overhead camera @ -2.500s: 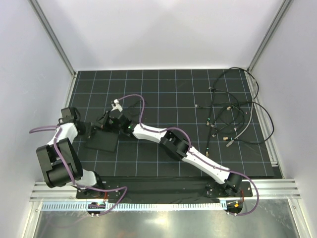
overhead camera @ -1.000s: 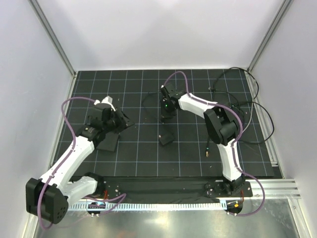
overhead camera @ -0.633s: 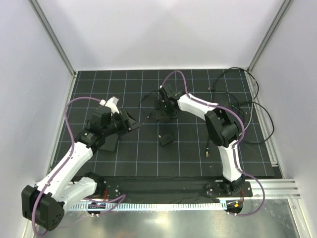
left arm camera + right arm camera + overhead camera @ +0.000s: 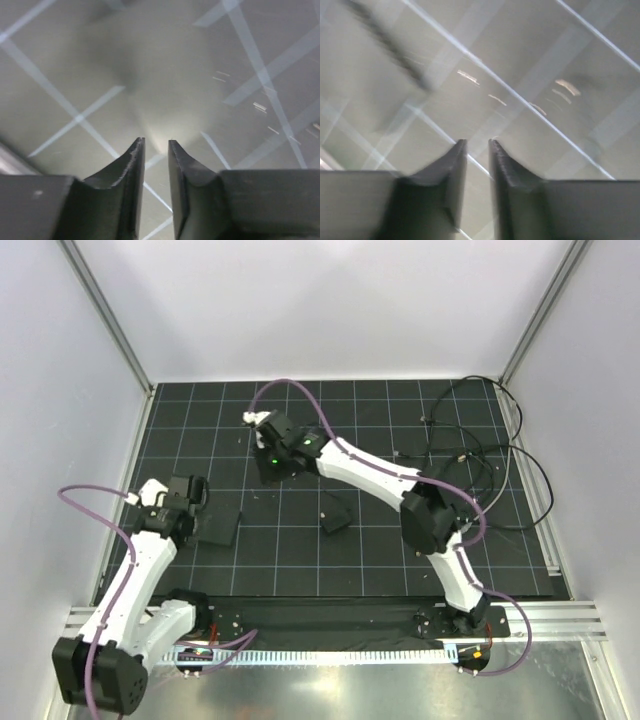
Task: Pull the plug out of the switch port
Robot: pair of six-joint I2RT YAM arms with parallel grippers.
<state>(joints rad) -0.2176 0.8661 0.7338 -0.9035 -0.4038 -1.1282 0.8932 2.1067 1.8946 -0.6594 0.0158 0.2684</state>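
The switch box lies flat on the gridded surface, with the left end effector just beside its far-left corner. It is probably there to steady the box, yet it grips nothing: its fingers are all but together over bare surface. The right end effector reaches across to the far side, near the box but apart from it, its fingers likewise nearly closed and empty. The switch port and any plug are too small to make out; no cable shows at the box. Against 0.6 s ago, the left arm has drawn back leftward and the right has swung left — the box and the small block lie as before
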